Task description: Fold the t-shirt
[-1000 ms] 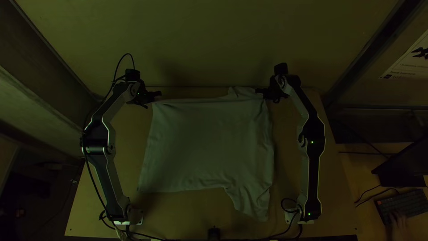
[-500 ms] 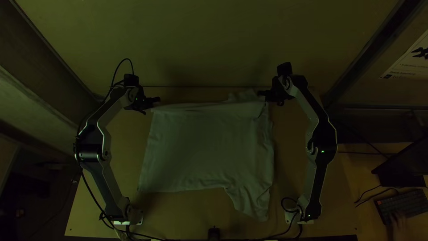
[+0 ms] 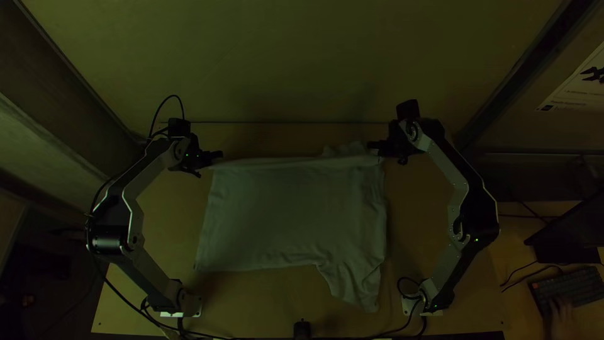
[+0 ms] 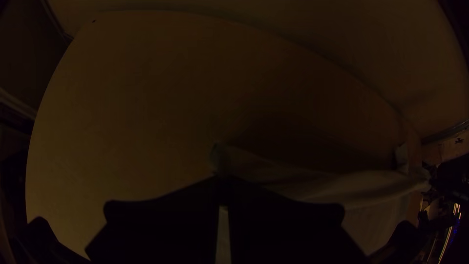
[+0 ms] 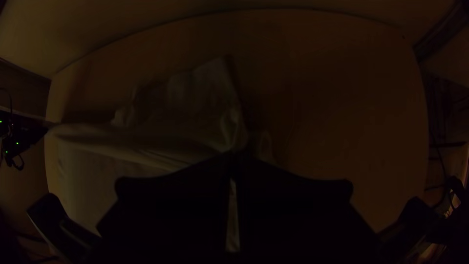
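Observation:
The pale t-shirt [image 3: 289, 214] lies spread on the table, its far edge lifted in a taut line between the grippers and one sleeve pointing to the near side at right. At the far left corner my left gripper [image 3: 216, 155] is shut on the cloth; in the left wrist view the left gripper [image 4: 223, 183] pinches a corner of the shirt [image 4: 361, 188]. My right gripper [image 3: 374, 146] is shut on the far edge at right. In the right wrist view the right gripper [image 5: 234, 159] holds bunched cloth, and a sleeve part of the shirt [image 5: 202, 93] lies beyond it.
Bare wood of the table [image 3: 251, 305] shows around the shirt. A small black object [image 3: 302, 330] stands at the near edge. The wall rises behind the far edge. Off the table at right are a keyboard [image 3: 569, 291] with a person's hand on it and a dark monitor.
Both grippers have moved toward the near side of the table, bringing the shirt's held far edge with them. The arms' elbows have swung outward. The near part of the shirt has stayed put.

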`<state>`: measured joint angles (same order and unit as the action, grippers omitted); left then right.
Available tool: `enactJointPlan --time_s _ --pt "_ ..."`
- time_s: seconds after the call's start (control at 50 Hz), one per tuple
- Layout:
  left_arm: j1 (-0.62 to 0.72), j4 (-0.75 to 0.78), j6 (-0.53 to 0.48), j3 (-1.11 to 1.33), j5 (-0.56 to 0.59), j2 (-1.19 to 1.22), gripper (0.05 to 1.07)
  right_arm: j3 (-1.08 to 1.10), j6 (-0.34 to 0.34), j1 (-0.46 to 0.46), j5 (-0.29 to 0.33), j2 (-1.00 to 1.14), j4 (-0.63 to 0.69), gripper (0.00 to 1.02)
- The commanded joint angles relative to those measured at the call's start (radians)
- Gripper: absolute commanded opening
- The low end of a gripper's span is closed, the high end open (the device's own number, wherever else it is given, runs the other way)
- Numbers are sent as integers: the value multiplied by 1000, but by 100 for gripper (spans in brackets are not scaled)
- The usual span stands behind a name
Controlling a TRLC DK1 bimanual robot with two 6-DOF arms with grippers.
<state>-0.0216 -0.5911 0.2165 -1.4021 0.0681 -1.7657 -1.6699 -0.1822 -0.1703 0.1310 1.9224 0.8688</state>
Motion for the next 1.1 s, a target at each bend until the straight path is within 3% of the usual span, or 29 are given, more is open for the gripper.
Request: enactJointPlan --time_s 0.0,0.5,0.74,0.8,0.92,1.02,1.08 --pt "-5 2 -9 74 -1 77 8 88 9 -6 -14 -80 -11 2" --pt "-20 59 -35 373 -2 285 8 487 -2 -60 -13 -349 -97 2" --pt "-35 136 -46 469 -7 285 8 616 -20 -77 -13 -378 -179 2" --pt "-38 157 -42 480 -11 270 15 630 -25 -78 -11 -369 -180 4" --pt "-38 168 -43 489 -13 256 38 644 -43 -78 -13 -359 -180 40" --pt "-38 168 -40 491 -13 282 43 647 -48 -77 -13 -367 -177 100" --pt "-38 155 -37 492 -11 313 56 639 -48 -77 -13 -384 -171 99"
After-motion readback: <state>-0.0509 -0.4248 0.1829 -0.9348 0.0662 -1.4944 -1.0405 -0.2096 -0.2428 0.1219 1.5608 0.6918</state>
